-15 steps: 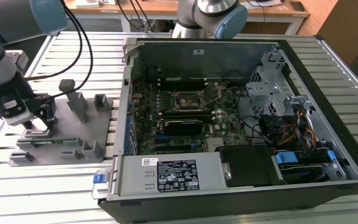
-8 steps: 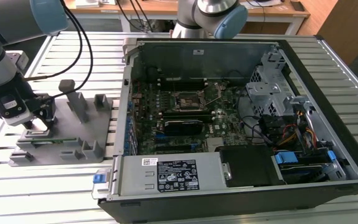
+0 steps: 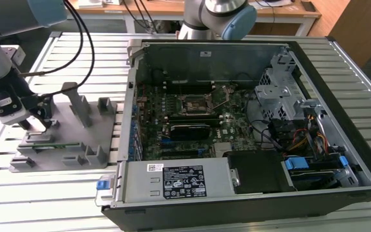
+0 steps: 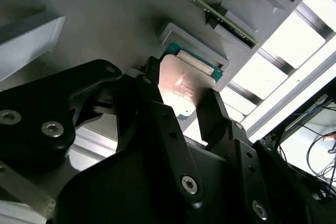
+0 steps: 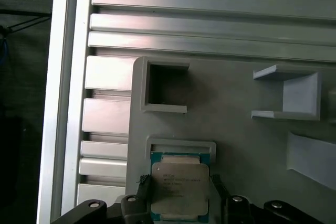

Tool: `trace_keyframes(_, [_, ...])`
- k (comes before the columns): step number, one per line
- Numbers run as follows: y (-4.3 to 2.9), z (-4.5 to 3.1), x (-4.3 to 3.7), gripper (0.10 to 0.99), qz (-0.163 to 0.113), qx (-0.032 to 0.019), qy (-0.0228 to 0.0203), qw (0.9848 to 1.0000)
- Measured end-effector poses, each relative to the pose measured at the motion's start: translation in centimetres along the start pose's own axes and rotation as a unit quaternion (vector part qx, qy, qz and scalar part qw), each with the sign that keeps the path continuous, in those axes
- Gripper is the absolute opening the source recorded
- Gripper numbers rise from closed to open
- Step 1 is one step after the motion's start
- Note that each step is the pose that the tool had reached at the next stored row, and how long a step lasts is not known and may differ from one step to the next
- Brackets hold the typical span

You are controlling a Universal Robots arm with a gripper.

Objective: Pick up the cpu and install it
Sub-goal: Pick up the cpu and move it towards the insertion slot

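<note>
The cpu [image 5: 178, 192] [image 4: 184, 90], a small flat square chip with a pale metal top, lies at its pocket in the grey fixture [image 3: 76, 130]. My gripper [image 3: 36, 124] [image 5: 179, 181] [image 4: 181, 85] is down over it. In both wrist views one black finger presses against each of two opposite edges of the chip, so the gripper is shut on it. The dark metal-framed socket [image 3: 195, 104] sits in the middle of the motherboard inside the open computer case [image 3: 340, 111], towards the exterior view's right.
A long green memory strip [image 3: 50, 143] [image 4: 210, 9] lies in a slot of the fixture beside the chip. Upright grey holders [image 3: 79, 104] [image 5: 294, 95] rise from the fixture. Slatted aluminium table [image 3: 76, 53] surrounds everything. Cables [image 3: 76, 38] trail from my arm.
</note>
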State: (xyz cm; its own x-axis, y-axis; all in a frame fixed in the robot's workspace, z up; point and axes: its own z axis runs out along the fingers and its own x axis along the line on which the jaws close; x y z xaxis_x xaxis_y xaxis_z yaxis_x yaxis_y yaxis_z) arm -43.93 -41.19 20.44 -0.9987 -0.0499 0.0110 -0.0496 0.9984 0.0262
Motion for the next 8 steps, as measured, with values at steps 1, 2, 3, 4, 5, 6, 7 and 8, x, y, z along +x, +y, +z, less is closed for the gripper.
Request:
trace_keyframes(1, [0.01, -0.25, 0.0, 0.525, 0.0, 0.0, 0.0, 1.0])
trace_keyframes(2, [0.01, -0.49, 0.01, 0.525, 0.0, 0.0, 0.0, 1.0])
trace_keyframes(3, [0.02, -0.74, 0.01, 0.525, 0.0, 0.0, 0.0, 1.0])
trace_keyframes(4, [0.02, -1.0, 0.01, 0.525, 0.0, 0.0, 0.0, 1.0])
trace_keyframes(5, [0.03, -1.25, 0.01, 0.525, 0.0, 0.0, 0.0, 1.0])
trace_keyframes(6, [0.04, -1.52, 0.01, 0.525, 0.0, 0.0, 0.0, 1.0])
trace_keyframes(7, [0.04, -1.79, 0.02, 0.525, 0.0, 0.0001, 0.0001, 1.0])
trace_keyframes(8, [0.05, -1.94, 0.02, 0.525, 0.0, 0.0, 0.0001, 1.0])
